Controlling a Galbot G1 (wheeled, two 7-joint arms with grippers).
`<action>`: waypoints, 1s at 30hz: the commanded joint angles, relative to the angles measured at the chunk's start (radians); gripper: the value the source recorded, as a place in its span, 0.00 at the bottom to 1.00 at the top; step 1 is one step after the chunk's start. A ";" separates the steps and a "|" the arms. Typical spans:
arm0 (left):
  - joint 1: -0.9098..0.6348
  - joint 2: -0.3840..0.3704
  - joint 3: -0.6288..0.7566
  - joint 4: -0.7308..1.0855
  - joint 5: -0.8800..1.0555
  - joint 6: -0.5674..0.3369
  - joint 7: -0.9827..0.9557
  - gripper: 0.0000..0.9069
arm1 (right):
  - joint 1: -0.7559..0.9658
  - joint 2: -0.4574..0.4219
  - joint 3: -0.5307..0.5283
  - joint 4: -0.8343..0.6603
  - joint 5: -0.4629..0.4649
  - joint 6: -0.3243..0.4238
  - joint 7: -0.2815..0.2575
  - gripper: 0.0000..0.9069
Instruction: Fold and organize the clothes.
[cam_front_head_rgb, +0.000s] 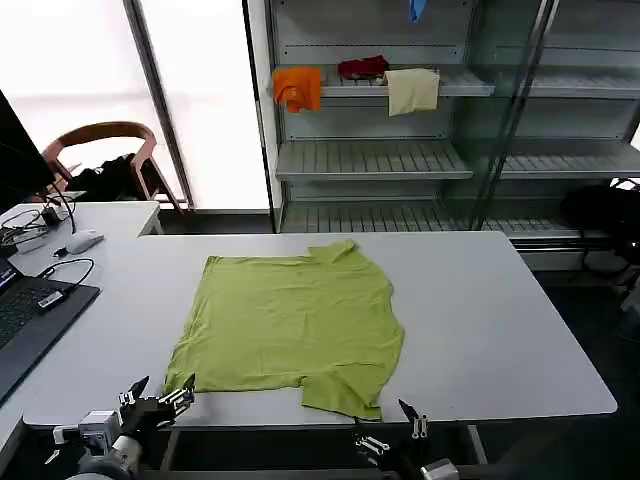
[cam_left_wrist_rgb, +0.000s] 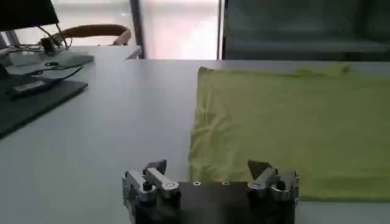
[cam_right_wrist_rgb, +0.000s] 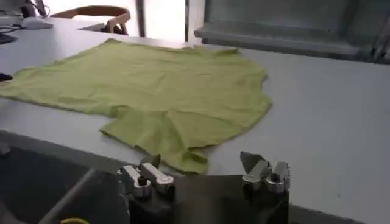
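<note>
The clothes are one lime yellow-green T-shirt (cam_front_head_rgb: 290, 325) lying spread flat on the grey table (cam_front_head_rgb: 480, 320), plain side up, one sleeve toward the table's front edge and the other at the far edge. My left gripper (cam_front_head_rgb: 160, 396) hovers open just over the table's front edge, by the shirt's near left corner (cam_left_wrist_rgb: 201, 164). My right gripper (cam_front_head_rgb: 390, 430) is open too, over the front edge near the shirt's front sleeve (cam_right_wrist_rgb: 164, 137). In the wrist views the left gripper (cam_left_wrist_rgb: 208, 169) and right gripper (cam_right_wrist_rgb: 201, 163) hold nothing.
A laptop (cam_front_head_rgb: 25, 320), cables and a mouse (cam_front_head_rgb: 82, 241) sit on the table's left side. Behind the table stands a metal shelf (cam_front_head_rgb: 380, 150) with orange (cam_front_head_rgb: 297, 88), dark red (cam_front_head_rgb: 362, 67) and cream (cam_front_head_rgb: 412, 90) cloths. A chair (cam_front_head_rgb: 105, 160) stands back left.
</note>
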 joint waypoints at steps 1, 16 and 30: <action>-0.019 -0.001 0.001 0.042 -0.034 0.009 0.004 0.78 | 0.002 0.001 -0.002 0.001 -0.003 -0.005 -0.001 1.00; -0.020 -0.009 0.016 0.053 -0.021 -0.021 0.009 0.43 | 0.025 0.017 -0.014 -0.012 0.009 -0.010 0.011 0.66; -0.022 -0.007 0.015 0.059 -0.006 -0.031 0.013 0.44 | 0.050 0.023 -0.022 -0.026 0.013 -0.006 0.015 0.77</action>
